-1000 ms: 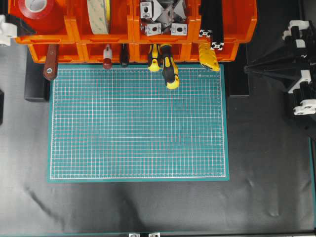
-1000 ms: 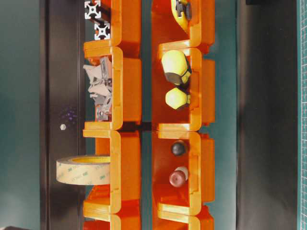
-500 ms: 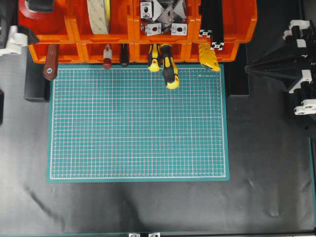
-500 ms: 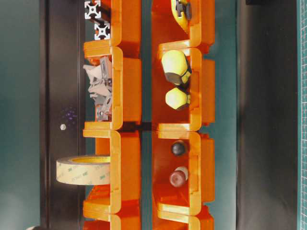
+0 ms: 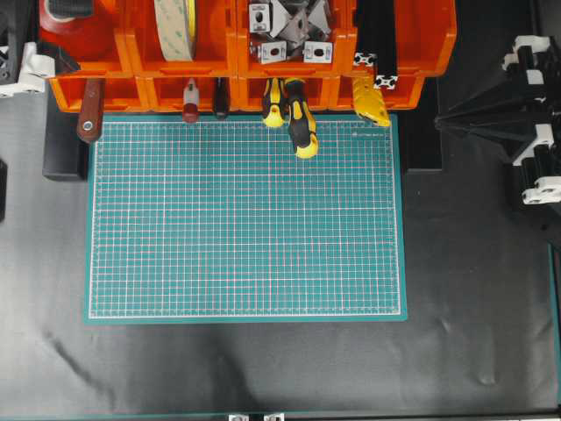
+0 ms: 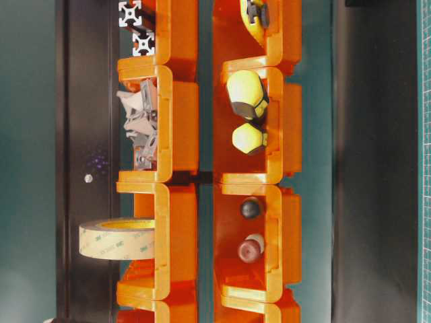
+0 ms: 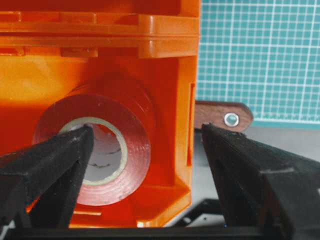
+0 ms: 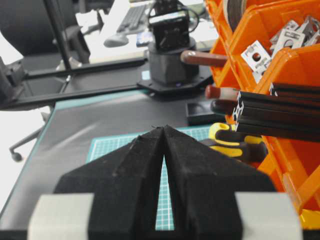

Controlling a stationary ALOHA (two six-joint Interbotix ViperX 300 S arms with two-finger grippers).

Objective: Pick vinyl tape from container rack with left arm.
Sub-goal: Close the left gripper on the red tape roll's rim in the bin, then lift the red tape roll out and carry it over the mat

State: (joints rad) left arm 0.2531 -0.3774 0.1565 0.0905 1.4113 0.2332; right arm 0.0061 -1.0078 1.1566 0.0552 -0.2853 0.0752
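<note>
The vinyl tape (image 7: 127,150), a glossy red roll with a pale core, lies in the end bin of the orange container rack (image 7: 165,45). My left gripper (image 7: 147,129) is open above that bin. One black finger (image 7: 55,165) covers the left part of the roll's core, while the other finger (image 7: 250,170) hangs outside the bin's wall. Nothing is held. From overhead, the left gripper (image 5: 57,33) covers part of the vinyl tape (image 5: 83,26) at the rack's (image 5: 237,39) top left. My right gripper (image 8: 164,128) is shut and holds nothing, parked at the right (image 5: 443,118).
A cream tape roll (image 5: 175,26) stands in the neighbouring bin, with metal brackets (image 5: 289,31) and black extrusions (image 5: 377,39) further right. A brown handle (image 5: 89,118) and yellow-black screwdrivers (image 5: 298,118) stick out of the lower bins over the green mat (image 5: 245,228).
The left gripper has moved down slightly over the tape bin, hiding part of the roll. The right arm has not moved.
</note>
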